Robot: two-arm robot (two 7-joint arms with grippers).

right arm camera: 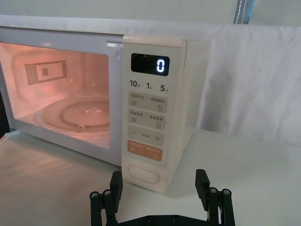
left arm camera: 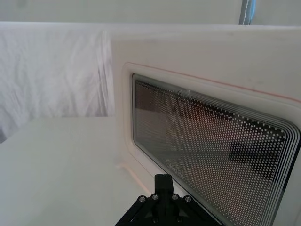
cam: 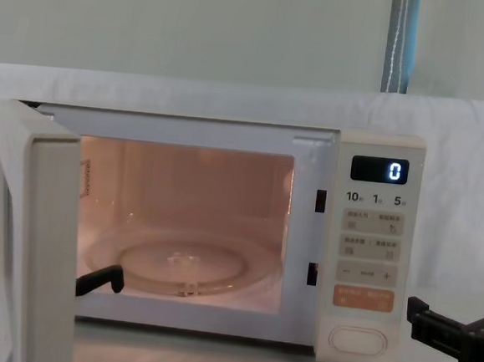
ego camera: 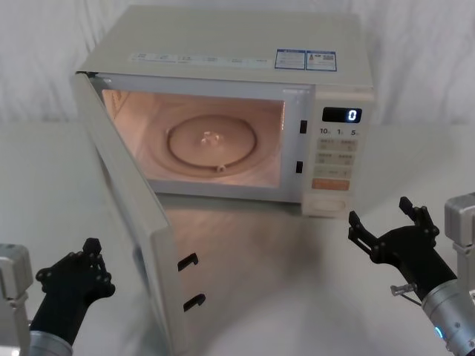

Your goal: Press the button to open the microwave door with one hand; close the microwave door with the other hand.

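The cream microwave stands lit inside, its display showing 0. The microwave door is swung wide open toward my left, with its latch hooks at the free edge. My left gripper is low at the left, on the outer side of the door, shut and empty. From the left wrist, the door's dotted window is close ahead of that gripper. My right gripper hangs open a short way in front of the oval button, apart from it. The button lies just beyond the open fingers.
A glass turntable lies in the cavity. An orange key sits just above the button. The white table has bare room in front of the microwave and to its right. White cloth hangs behind.
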